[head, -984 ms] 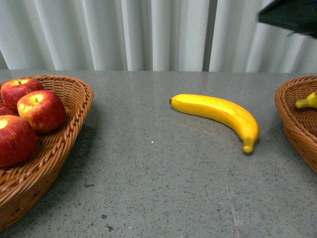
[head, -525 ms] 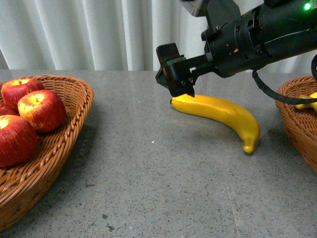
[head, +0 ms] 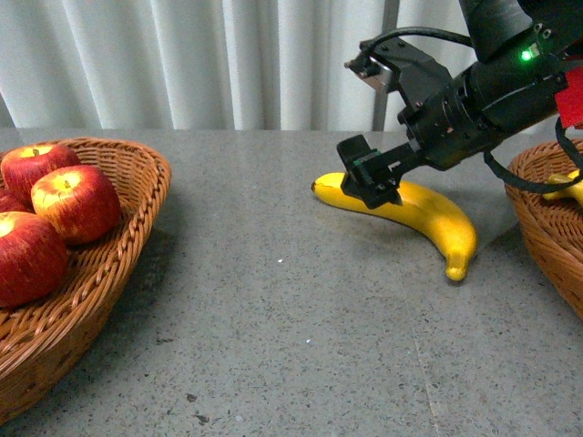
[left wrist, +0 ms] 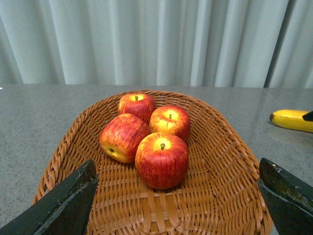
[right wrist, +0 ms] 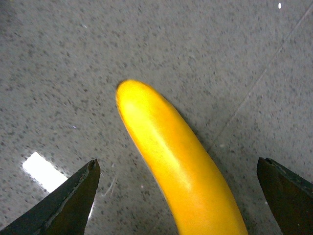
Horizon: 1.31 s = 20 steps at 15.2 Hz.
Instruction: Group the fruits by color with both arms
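right gripper (head: pixel 372 187) down at banana (head: pixel 428 214) on tabletop (head: pixel 273 319), jaws wide apart either side of it; left gripper (left wrist: pixel 177 169) jaws also apart, facing basket (left wrist: pixel 230 147) with four apples (left wrist: pixel 162 159).

Four red apples (left wrist: pixel 162 159) clustered in left basket (head: pixel 137 232), curved yellow banana (head: pixel 437 223) flat on table (head: pixel 291 346), another banana (head: pixel 567 187) in right basket (head: pixel 542 228)

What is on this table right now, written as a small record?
Table: grey, speckled
Left basket: wicker, four red apples
Loose fruit: one banana lying on the table
Right basket: wicker, another yellow fruit partly showing
Right gripper: open, jaws either side of the banana
Left gripper: open, empty, facing the apples
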{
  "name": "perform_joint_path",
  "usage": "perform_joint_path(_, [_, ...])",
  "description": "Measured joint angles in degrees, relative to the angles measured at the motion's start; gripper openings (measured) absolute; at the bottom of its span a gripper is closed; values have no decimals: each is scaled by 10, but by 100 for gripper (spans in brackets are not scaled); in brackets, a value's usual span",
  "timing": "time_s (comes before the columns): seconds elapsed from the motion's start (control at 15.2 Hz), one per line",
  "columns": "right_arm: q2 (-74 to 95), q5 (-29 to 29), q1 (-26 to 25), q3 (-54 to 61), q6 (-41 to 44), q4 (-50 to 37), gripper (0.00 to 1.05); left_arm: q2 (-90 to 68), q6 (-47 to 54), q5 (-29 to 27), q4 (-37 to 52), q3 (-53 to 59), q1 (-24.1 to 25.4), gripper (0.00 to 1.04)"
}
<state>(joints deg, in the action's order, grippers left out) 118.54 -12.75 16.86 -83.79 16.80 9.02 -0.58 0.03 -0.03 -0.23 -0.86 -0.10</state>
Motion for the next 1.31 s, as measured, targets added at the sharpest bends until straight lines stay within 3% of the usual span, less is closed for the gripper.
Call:
perform_joint_path(0.53, [23,43,-16,0,54,23,96,0,0,0,0,0,0,98])
perform_joint_path(0.92, [22,37,-10,18,60,17,40,0,0,0,0,0,0,98])
perform_joint_path(1.12, [11,-1,-7,26,36,-10,38,0,0,0,0,0,0,98])
perform_joint_path(1.31, [-57,-83,-26,34,-44,-70,38,0,0,0,0,0,0,98])
